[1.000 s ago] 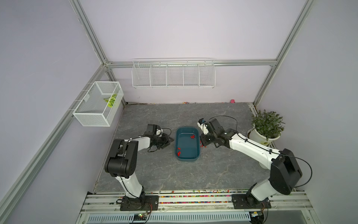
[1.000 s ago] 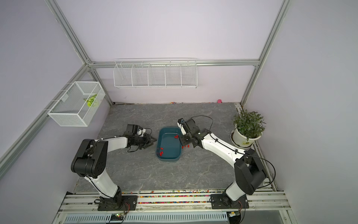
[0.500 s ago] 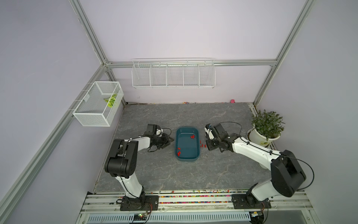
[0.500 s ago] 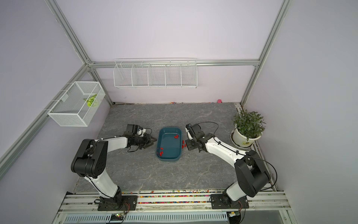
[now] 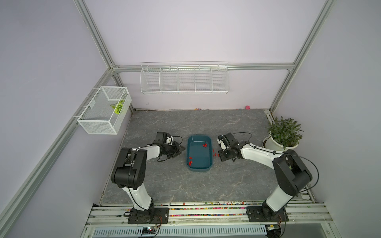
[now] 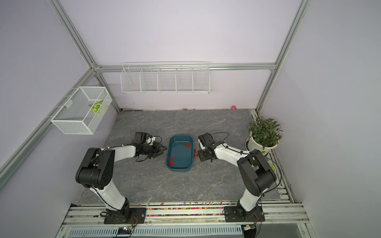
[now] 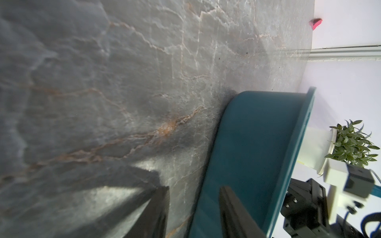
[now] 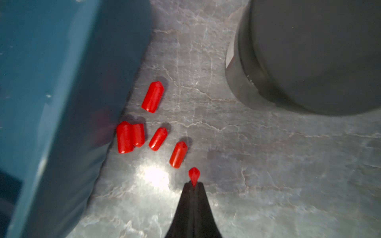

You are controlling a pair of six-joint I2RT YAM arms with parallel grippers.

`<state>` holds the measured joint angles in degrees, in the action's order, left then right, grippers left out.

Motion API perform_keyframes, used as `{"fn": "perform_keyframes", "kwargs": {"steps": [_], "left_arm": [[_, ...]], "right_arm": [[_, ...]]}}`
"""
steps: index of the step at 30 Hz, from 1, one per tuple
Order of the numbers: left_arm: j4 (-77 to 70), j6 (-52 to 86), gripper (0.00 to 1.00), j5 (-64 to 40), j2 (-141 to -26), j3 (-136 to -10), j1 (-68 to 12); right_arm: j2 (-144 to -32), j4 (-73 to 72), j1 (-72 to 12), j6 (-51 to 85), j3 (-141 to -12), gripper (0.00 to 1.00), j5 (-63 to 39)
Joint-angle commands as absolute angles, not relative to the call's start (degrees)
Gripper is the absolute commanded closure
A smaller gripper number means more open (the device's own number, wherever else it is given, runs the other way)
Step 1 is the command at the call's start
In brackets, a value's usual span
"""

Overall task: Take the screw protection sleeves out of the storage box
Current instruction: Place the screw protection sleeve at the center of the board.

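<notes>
My right jaws pinch one screw protection sleeve (image 8: pixel 194 174) at the storage box's (image 5: pixel 199 153) 3 o'clock, beside five loose sleeves (image 8: pixel 153 96) on the desk (image 8: pixel 268 154). My left jaws, half open, hold nothing at its 9 o'clock.

Right wrist view: storage box (image 8: pixel 51 103) blurred, cut off by the frame edge; dark round object (image 8: pixel 309 51) likewise, identity unclear. One sleeve (image 8: pixel 194 174) mostly hidden between the jaws of the right gripper (image 8: pixel 193 185), only its tip showing. In both top views: sleeves (image 5: pixel 190 162) in the box too small to count.
</notes>
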<state>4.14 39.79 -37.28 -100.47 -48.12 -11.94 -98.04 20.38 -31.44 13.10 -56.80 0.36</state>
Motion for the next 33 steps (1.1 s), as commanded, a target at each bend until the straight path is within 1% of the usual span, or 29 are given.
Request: {"fn": "perform_keyframes", "kwargs": {"steps": [1, 11, 22, 33], "left_arm": [[3.43, 38.70, 0.54, -37.79, -100.92, -48.91, -11.78], [3.34, 38.74, 0.54, -37.77, -100.88, -48.80, -11.78], [3.24, 38.76, 0.54, -37.70, -100.72, -48.78, -11.77], [3.21, 38.76, 0.54, -37.56, -100.68, -48.72, -11.77]], "right_arm": [[-100.24, 20.25, -30.78, 13.84, -58.73, 0.97, -0.96], [-102.48, 20.59, -30.59, 14.15, -59.66, 0.96, -1.32], [-101.74, 21.65, -30.59, 14.34, -59.07, 0.91, 0.04], [-98.12, 24.16, -30.61, 14.68, -59.27, 0.73, 1.06]]}}
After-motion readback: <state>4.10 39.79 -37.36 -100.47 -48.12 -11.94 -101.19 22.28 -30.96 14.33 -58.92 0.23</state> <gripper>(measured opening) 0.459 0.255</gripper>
